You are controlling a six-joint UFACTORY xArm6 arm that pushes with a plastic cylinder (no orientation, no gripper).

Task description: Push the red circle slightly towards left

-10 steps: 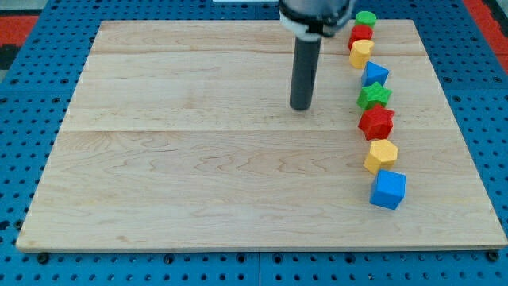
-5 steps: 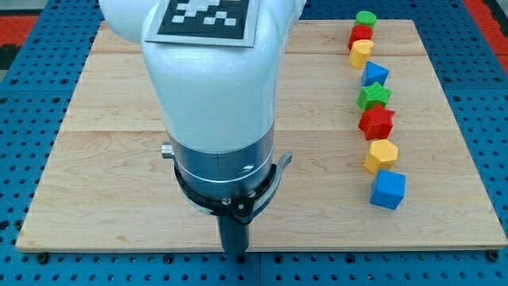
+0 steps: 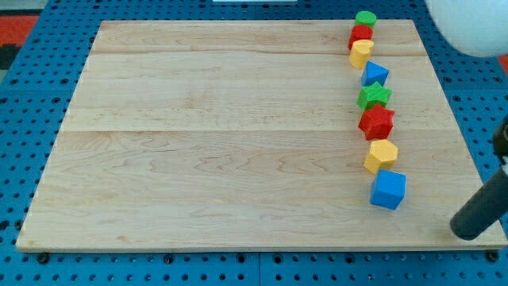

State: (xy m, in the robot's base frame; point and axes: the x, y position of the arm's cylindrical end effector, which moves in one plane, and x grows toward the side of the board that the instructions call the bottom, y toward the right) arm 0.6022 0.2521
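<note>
Red circle sits near board's top right corner, touching green circle at 12 o'clock and yellow block at 6. Bare board lies at its 9 o'clock. Column continues down: blue block, green star, red star, yellow hexagon, blue cube. Eight blocks, two per colour. No writing visible. My tip rests at cube's 4 o'clock, apart; no gripper fitted.
</note>
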